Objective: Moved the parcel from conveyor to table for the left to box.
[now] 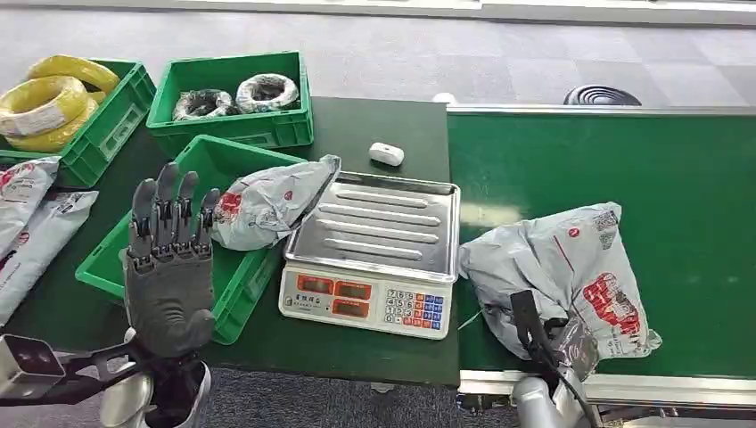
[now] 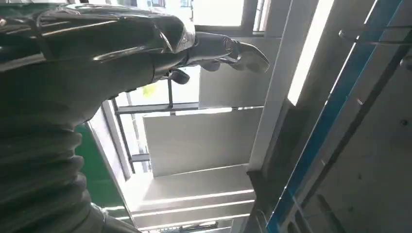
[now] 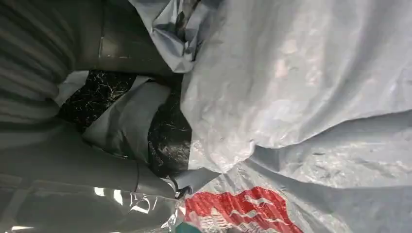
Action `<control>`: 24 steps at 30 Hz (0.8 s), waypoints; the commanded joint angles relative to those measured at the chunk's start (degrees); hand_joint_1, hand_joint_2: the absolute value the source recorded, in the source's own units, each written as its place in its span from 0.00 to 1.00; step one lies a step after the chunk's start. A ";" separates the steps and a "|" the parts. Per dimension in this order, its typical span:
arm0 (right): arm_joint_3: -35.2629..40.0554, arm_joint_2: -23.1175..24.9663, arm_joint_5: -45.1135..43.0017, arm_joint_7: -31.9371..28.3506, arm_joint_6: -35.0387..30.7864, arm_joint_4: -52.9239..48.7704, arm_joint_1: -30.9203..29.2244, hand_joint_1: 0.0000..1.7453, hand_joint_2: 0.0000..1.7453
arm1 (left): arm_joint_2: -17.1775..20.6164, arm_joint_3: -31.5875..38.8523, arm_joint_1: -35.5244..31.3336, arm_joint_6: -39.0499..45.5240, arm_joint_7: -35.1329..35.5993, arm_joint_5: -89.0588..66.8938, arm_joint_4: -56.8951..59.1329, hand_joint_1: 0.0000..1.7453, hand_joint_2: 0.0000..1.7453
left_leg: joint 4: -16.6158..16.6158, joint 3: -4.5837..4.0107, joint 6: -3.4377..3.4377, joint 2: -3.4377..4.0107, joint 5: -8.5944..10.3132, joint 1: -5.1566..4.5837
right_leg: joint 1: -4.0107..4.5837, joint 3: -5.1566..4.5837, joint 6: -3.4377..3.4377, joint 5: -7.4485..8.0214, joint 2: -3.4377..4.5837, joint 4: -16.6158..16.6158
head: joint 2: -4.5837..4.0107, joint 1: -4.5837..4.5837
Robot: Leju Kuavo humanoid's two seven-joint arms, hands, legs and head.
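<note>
A grey plastic parcel [image 1: 562, 267] with red print lies crumpled on the green conveyor belt [image 1: 624, 152], near its front edge. My right hand [image 1: 551, 341] is at the parcel's near side; in the right wrist view its dark fingers [image 3: 167, 141] are dug into folds of the parcel [image 3: 301, 87], with film bunched between them. My left hand [image 1: 169, 267] is raised in front of an open green box [image 1: 107, 267], fingers straight, apart and empty; the left wrist view has the left hand [image 2: 145, 43] against the ceiling. A second grey parcel [image 1: 267, 201] rests across the box's rim and the scale.
A weighing scale [image 1: 374, 241] with a steel pan stands on the dark table beside the belt. Behind are a crate of black coils [image 1: 234, 94] and a crate of yellow coils [image 1: 53, 102]. More parcels [image 1: 27, 214] lie at far left; a small white device [image 1: 386, 153] sits behind the scale.
</note>
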 commanded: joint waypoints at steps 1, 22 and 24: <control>7.86 8.03 -17.66 -23.08 0.33 -12.41 0.82 1.00 1.00 | 1.00 0.55 -1.13 -0.05 -1.70 -1.12 4.06 0.00 1.00 | 0.00 -0.12 -0.05 0.29 0.03 -0.03 | -0.02 -0.25 -0.04 0.07 0.16 0.09 | 0.00 0.00; 50.10 8.03 -36.99 -23.08 0.33 -77.55 11.16 1.00 1.00 | 0.89 -1.21 -2.20 -0.17 -4.00 -0.79 6.82 0.00 1.00 | 0.01 -0.60 -0.05 0.26 0.06 -0.04 | -0.08 -0.84 -0.08 0.05 0.19 0.30 | 0.00 -0.02; 50.01 8.03 -37.47 -23.08 0.33 -76.76 10.84 1.00 1.00 | 0.89 -1.20 -2.16 -0.34 -4.00 -0.77 6.77 0.00 1.00 | -0.01 -0.60 -0.05 0.30 0.08 -0.04 | -0.09 -0.84 -0.07 0.07 0.18 0.28 | -0.02 -0.02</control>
